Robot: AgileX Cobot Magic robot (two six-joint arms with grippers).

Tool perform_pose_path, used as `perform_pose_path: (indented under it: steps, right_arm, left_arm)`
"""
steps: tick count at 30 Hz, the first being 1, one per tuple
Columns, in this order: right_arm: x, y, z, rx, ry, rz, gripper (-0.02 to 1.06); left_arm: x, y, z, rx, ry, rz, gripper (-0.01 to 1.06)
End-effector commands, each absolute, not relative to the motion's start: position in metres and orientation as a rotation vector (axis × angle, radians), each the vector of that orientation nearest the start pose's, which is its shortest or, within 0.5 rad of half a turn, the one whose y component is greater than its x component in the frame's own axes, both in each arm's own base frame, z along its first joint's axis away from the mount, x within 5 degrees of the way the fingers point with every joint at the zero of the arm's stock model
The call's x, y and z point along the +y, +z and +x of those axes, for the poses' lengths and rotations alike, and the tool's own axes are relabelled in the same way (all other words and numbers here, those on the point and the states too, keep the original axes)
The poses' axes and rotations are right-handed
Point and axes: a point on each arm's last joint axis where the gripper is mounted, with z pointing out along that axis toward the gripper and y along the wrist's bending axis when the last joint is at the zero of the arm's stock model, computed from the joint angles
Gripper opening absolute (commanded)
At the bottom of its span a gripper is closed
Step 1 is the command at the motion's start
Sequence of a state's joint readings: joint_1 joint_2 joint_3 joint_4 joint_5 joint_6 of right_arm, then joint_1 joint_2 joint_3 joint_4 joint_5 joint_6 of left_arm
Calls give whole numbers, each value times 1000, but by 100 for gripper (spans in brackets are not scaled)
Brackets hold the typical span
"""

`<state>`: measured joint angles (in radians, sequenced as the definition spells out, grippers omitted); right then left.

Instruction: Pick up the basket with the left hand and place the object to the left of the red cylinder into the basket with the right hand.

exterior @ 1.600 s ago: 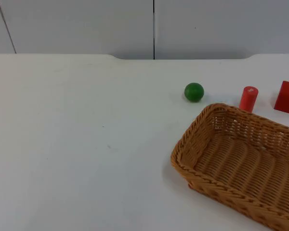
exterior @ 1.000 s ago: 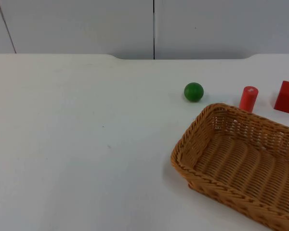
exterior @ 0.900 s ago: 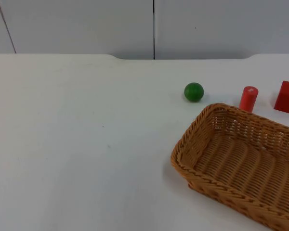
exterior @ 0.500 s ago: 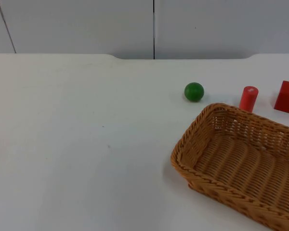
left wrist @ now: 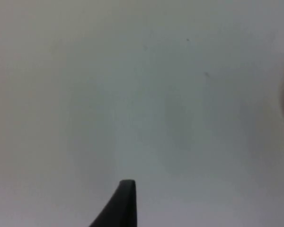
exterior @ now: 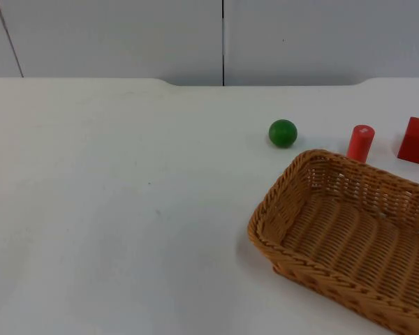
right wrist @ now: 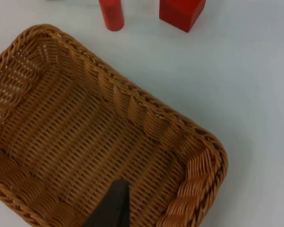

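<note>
Wicker basket (exterior: 349, 241) sat at the tabletop's (exterior: 126, 209) four o'clock in the top view, with the green ball (exterior: 283, 133) at ten o'clock from the red cylinder (exterior: 360, 142) and a red cube (exterior: 416, 141) beyond. Left wrist view: the left tool (left wrist: 120, 203) hung over bare tabletop, well apart from the basket; its opening could not be told. Right wrist view: the right tool (right wrist: 111, 205) hovered over the basket, opening likewise unclear. Risk, as I judge it: the cube being taken for the cylinder.

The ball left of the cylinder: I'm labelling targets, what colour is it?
Green; the ball shows best in the top view.
</note>
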<state>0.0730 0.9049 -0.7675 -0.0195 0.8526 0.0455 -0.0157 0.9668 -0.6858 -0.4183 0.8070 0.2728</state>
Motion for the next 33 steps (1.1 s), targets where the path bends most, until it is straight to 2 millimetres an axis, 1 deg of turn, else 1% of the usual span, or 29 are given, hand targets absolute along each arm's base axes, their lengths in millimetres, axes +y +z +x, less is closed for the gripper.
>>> perform_pose_path:
  steps: [1,3,4,5,7,8,12,13,15,16,17,18,21,22,23,25,27,28,31,32,33]
  right_arm:
    - [11,311,165,2443,23,-60,105]
    - [11,311,165,2443,23,-60,105]
    - [11,311,165,2443,23,-60,105]
    - [11,311,165,2443,23,-60,105]
    - [11,311,165,2443,23,-60,105]
    - [11,311,165,2443,23,-60,105]
    - [11,311,165,2443,23,-60,105]
    - [11,311,165,2443,23,-60,105]
    - [11,311,165,2443,23,-60,105]
    - [11,311,165,2443,23,-60,105]
    - [11,311,165,2443,23,-60,105]
    - [11,311,165,2443,23,-60,105]
    - [11,311,165,2443,23,-60,105]
    - [11,311,165,2445,23,-60,105]
    - [11,311,165,2445,23,-60,105]
    - [11,310,164,2451,22,-60,105]
    - [11,310,164,2451,22,-60,105]
    - [11,310,164,2451,22,-60,105]
    - [11,310,164,2451,22,-60,105]
    - [11,310,164,2451,22,-60,105]
    - [11,310,164,2451,22,-60,105]
  left_arm:
    - [-33,277,185,2498,-455,138,105]
    - [-39,271,201,2532,-489,188,105]
    - [-39,271,201,2532,-489,188,105]
    - [-46,267,215,2563,-503,229,105]
    - [-59,263,233,2595,-520,301,105]
    - [-59,263,233,2595,-520,301,105]
    - [-101,254,267,2632,-548,498,105]
    - [-101,254,267,2632,-548,498,105]
    - [-128,246,280,2651,-556,601,105]
    - [-142,245,285,2647,-559,655,105]
    - [-162,240,295,2656,-569,713,105]
    - [-162,240,295,2656,-569,713,105]
    - [-201,228,309,2675,-580,817,105]
    - [-213,221,312,2688,-572,845,105]
    - [-213,221,312,2688,-572,845,105]
    - [-234,212,318,2708,-537,884,105]
    - [-258,195,322,2728,-454,936,105]
    - [-258,195,322,2728,-454,936,105]
    - [-281,173,326,2753,-399,976,105]
    - [-281,173,326,2753,-399,976,105]
    - [-287,169,327,2752,-393,988,105]
